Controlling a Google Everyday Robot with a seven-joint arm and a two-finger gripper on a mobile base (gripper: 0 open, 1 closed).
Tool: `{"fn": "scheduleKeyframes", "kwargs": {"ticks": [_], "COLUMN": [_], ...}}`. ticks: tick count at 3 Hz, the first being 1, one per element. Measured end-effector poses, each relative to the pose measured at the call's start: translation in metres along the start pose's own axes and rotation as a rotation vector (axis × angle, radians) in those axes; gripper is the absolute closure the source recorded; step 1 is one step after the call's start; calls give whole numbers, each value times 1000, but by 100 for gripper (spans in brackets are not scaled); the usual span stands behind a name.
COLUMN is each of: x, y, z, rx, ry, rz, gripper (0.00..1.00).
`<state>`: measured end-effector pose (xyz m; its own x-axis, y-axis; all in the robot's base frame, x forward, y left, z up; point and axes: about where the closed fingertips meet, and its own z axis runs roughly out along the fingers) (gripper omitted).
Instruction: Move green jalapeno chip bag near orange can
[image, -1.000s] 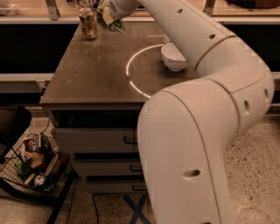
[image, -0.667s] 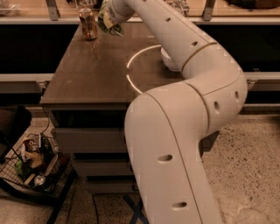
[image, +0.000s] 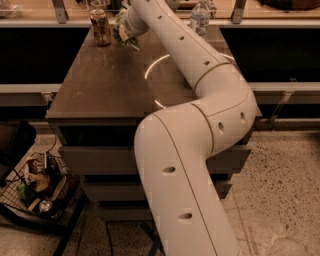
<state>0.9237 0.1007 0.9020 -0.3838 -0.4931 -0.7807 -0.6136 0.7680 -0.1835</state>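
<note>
- Warm, dim light overall; the dark table top (image: 100, 80) carries a faint sheen.
- A thin bright arc of light (image: 152, 67) curves across it beside the white arm (image: 200, 140), the brightest surface in view.
- The gripper (image: 122, 31), at the table's far side just beside the orange can (image: 100, 27), is dimly lit.
- Deep shadow fills the space under the table and around the wire basket (image: 35, 185).
</note>
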Motion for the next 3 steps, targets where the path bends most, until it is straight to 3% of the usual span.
{"fn": "scheduleKeyframes", "kwargs": {"ticks": [3], "x": [6], "y": [6], "z": [11], "rx": [-10], "ry": [12], "rz": [-2], "gripper": [28]}}
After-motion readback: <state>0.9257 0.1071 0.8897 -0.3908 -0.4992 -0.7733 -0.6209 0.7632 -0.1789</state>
